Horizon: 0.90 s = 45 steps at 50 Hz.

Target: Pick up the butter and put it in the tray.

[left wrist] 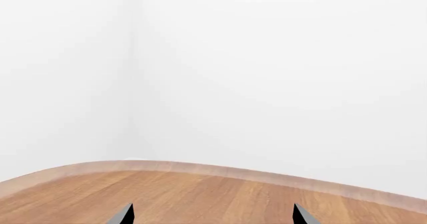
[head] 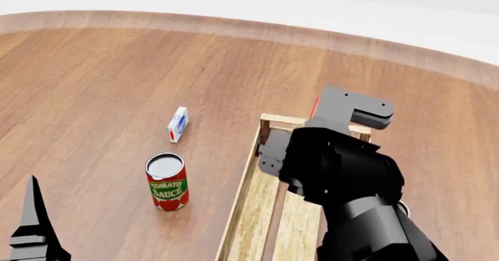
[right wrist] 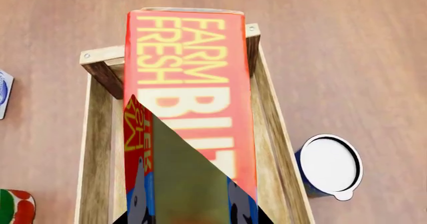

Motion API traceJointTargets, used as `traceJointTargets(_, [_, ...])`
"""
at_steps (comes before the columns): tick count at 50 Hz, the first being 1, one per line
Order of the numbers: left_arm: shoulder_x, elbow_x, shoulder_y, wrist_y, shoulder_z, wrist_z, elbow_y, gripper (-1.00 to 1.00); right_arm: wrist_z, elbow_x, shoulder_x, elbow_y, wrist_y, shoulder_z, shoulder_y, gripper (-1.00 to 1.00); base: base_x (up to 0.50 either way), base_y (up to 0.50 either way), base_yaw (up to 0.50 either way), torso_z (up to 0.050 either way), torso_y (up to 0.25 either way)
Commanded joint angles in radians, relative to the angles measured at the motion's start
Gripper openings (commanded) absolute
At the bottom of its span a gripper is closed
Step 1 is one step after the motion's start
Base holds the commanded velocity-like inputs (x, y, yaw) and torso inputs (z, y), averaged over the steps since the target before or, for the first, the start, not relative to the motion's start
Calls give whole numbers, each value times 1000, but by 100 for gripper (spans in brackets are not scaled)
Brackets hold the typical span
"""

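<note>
**Butter carton held over the slatted tray**

The butter (right wrist: 190,83) sits in my right tool (right wrist: 193,204), its red-orange face with "FARM FRESH" lettering filling the right wrist view; the tool is clamped on the carton's near end. The carton hangs over the far end of the tray (right wrist: 97,134), lined up along its length between the two side walls. Whether it touches the tray floor I cannot tell. In the head view only a sliver of red shows past my right arm, above the middle of the tray's far end wall. What I can see of the tray's slatted floor holds nothing else.

Just beside the tray's outer wall stands a blue can (right wrist: 329,165) with a white lid. On the other side, on the bench (head: 93,86), stands a tomato sauce can (head: 167,182), and beyond it a small white-blue-red carton (head: 177,124).

My left tool (left wrist: 212,215) hovers over bare bench, its fingertips (left wrist: 123,215) set wide apart, holding nothing.
</note>
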<state>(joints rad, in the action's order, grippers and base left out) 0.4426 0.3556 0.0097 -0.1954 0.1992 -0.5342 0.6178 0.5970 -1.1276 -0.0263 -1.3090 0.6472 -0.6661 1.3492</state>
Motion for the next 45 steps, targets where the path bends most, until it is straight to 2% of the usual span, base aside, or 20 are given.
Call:
traceJointTargets(1, [-23, 8, -1, 11, -21, 44, -10, 100, -47, 98, 26, 1, 0, 40, 5, -100, 0, 0, 0, 0, 0])
traceJointTargets(22, [-20, 11, -3, 12, -19, 39, -15, 100, -47, 54, 26, 1, 17, -18, -37, -100, 0, 0, 0, 0, 0])
traceJointTargets(38, [-18, 10, -5, 9, -15, 34, -13, 100, -67, -142, 26, 2, -13, -234, -49, -100, 0, 0, 0, 0, 1])
traceJointTargets(45, [-18, 8, -4, 17, -12, 36, -20, 100, -77, -174, 26, 1, -25, -270, -57, -100, 0, 0, 0, 1, 0])
